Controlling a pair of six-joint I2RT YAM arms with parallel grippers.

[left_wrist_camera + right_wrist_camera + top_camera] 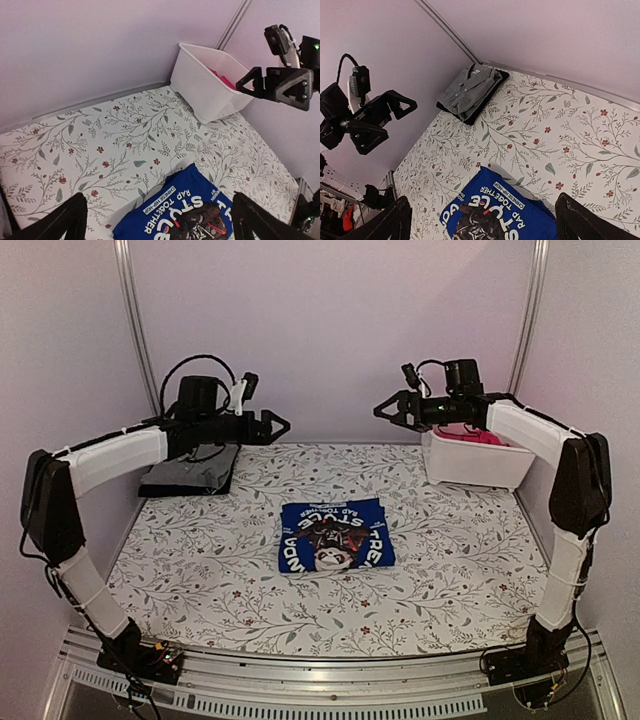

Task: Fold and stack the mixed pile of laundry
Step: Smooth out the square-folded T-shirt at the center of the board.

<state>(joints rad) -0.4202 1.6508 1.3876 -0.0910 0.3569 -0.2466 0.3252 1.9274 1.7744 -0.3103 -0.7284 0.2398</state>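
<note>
A royal-blue garment with white print (336, 535) lies folded flat at the middle of the table, print side up; it also shows in the left wrist view (185, 212) and the right wrist view (495, 210). A grey collared shirt (190, 473) (467, 90) rests folded on a dark cloth at the back left. A magenta-pink garment (478, 437) (222, 80) sits inside the white bin. My left gripper (283, 426) (157, 225) hovers open high above the back left. My right gripper (381, 410) (485, 225) hovers open beside the bin. Both hold nothing.
A white plastic bin (475, 465) (200, 85) stands at the back right corner. The floral table covering (200, 560) spreads under everything. Walls close in the back and both sides, with metal posts (135, 330) in the corners.
</note>
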